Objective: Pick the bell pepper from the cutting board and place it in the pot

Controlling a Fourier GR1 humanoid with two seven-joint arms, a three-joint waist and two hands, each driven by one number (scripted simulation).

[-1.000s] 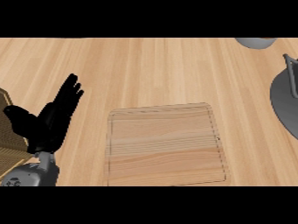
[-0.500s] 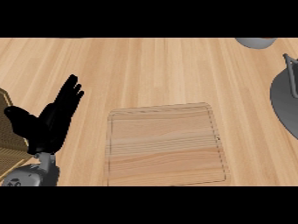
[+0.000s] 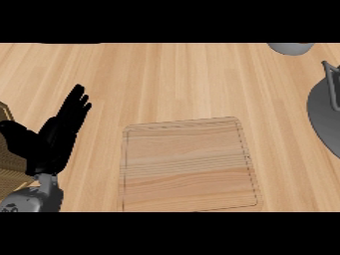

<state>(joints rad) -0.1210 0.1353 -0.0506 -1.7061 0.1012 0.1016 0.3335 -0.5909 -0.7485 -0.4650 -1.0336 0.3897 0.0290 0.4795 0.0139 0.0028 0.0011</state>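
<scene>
Counter (image 3: 172, 79): cutting board (image 3: 189, 164), pot (image 3: 328, 124), left hand (image 3: 46, 145).

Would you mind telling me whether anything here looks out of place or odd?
The cutting board lies bare: no bell pepper shows on it or elsewhere. The pot is cut off at the right edge, its inside hidden. The left hand rests open at the left. Nothing looks spilled or damaged.

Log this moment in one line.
left hand open, resting left | right hand unseen | cutting board centre | pot right edge | pepper not visible
</scene>
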